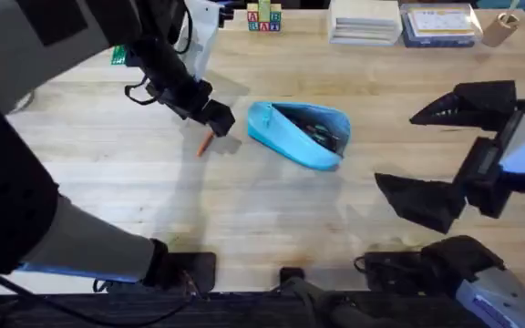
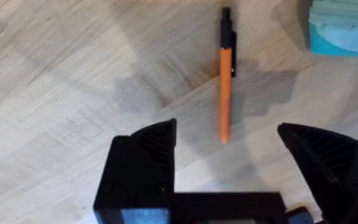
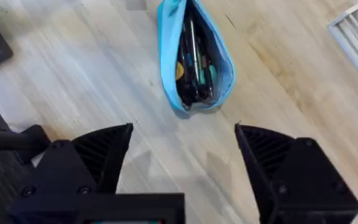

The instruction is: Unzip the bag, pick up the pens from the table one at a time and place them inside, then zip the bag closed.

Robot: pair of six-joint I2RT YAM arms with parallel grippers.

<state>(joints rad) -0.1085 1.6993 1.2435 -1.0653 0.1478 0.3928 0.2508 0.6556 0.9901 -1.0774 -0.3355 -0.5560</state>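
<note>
Desk: pale wood-grain desk (image 1: 153, 182) carried everything; its far edge held toy letter blocks (image 1: 264, 18), a stack of white papers (image 1: 365, 20) and a blue-lidded box (image 1: 437, 25).
Bag: the light blue bag (image 1: 299, 133) lay near the middle of the desk, unzipped, its mouth gaping; the right wrist view showed several dark pens (image 3: 191, 59) already lying inside along its length.
Orange pen: an orange pen (image 2: 225, 74) with a black clip end lay flat on the desk just left of the bag, apart from it; overhead only its orange tip (image 1: 205, 146) peeked out below the left arm's fingers.
Left jaws: the left gripper (image 2: 229, 146) hung directly over the orange pen, jaws spread wide on either side of its orange end, touching nothing.
Right jaws: the right gripper (image 3: 182, 146) was raised over the right side of the desk, well apart from the bag, jaws released and empty, aimed toward the bag's open mouth.
</note>
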